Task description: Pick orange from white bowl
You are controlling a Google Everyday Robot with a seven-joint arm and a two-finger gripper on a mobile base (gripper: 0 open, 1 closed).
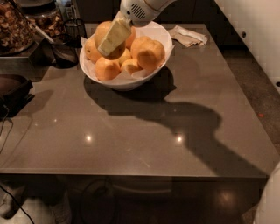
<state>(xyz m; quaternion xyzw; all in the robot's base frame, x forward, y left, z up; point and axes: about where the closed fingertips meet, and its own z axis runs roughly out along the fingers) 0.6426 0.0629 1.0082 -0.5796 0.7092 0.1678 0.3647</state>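
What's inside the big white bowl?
The white bowl holds a pile of oranges on white paper. The gripper reaches in at the pile's top left, covering part of one orange. The bowl's bottom and any fruit underneath are hidden.

The white arm (155, 3) comes in from the top edge, bending down to a rounded, vented wrist (136, 11). Below it, at upper centre, the cream-coloured gripper (113, 38) slants down and to the left.
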